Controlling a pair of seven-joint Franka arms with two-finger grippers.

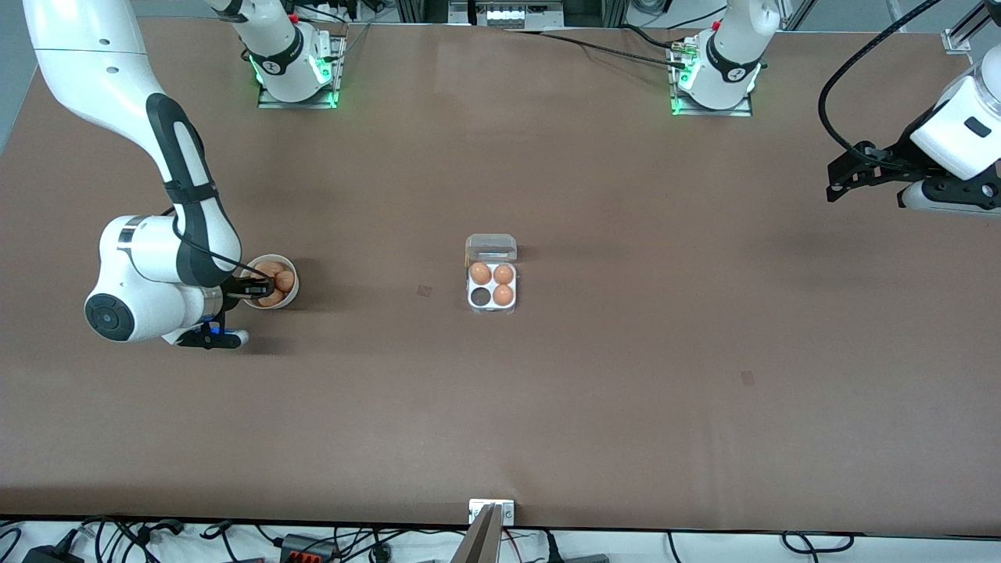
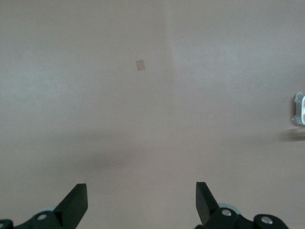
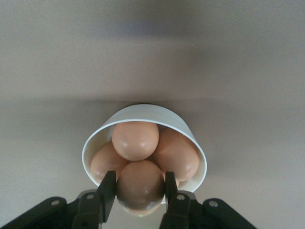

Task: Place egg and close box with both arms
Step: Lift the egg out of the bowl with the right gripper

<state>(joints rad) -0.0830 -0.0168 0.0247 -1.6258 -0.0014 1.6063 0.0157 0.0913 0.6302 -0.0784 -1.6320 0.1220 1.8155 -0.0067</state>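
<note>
**Front view: right claw pinches an egg in the bowl, left arm idle**

Front view shows the brown table [image 1: 594, 407] filling nearly the whole frame. From the upper left of the frame the right arm [image 1: 117, 86] sweeps down to the middle left, its wrist bent over a white bowl [image 1: 291, 295] of brown eggs. At the right edge, upper part, the left arm [image 1: 958, 133] waits up off the table, and the left gripper [image 1: 841, 181] points toward the frame's centre.

At the centre sits the box [image 1: 492, 285], lid [image 1: 491, 247] swung back toward the robots' bases. Three of its four cells hold eggs; the cell at its lower left is dark and bare.

In the right wrist view, the right gripper [image 3: 141, 190] is down in the bowl [image 3: 143, 113], fingers [image 3: 107, 188] pressed against both sides of the egg [image 3: 140, 185] at the bottom of the pile. In the left wrist view the left gripper [image 2: 142, 202] has its fingers spread wide, holding nothing, over bare tabletop.
</note>
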